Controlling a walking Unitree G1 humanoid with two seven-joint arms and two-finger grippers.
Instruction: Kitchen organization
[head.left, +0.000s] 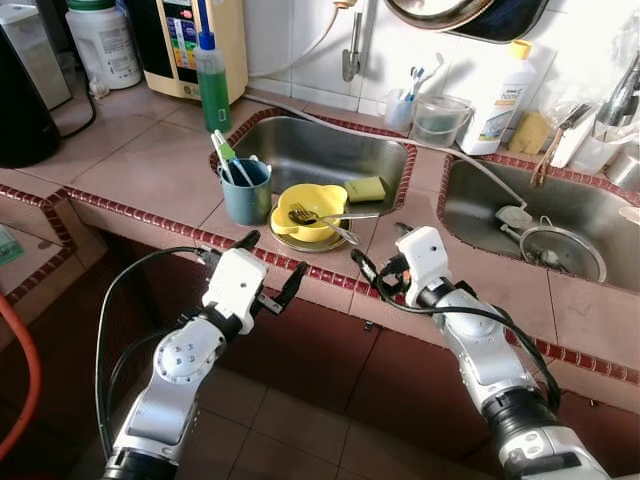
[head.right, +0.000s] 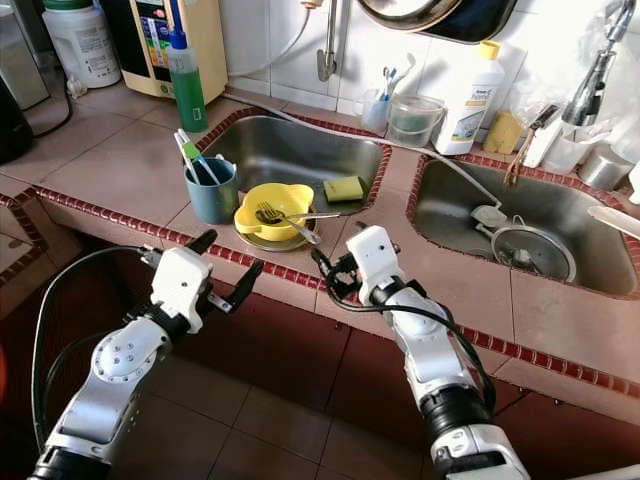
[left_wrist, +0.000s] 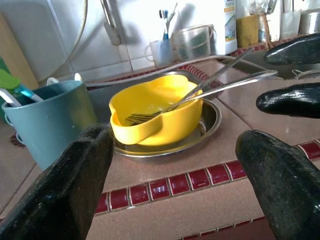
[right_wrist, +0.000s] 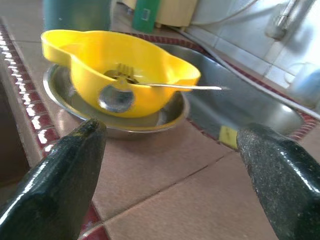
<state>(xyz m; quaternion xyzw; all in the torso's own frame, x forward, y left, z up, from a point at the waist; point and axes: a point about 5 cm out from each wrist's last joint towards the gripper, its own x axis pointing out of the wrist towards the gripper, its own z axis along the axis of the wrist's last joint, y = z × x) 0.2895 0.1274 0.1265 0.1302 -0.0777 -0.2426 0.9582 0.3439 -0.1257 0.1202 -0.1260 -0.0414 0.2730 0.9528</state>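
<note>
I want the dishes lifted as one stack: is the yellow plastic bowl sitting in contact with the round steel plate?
Touching. The left wrist view shows the yellow plastic bowl resting directly on the round steel plate, no gap beneath it.

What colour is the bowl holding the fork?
Yellow bowl; clearest in the left wrist view.

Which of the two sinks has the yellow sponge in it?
The left sink, just behind the yellow bowl; the sponge lies at its front right corner. The right sink holds a strainer instead.
</note>
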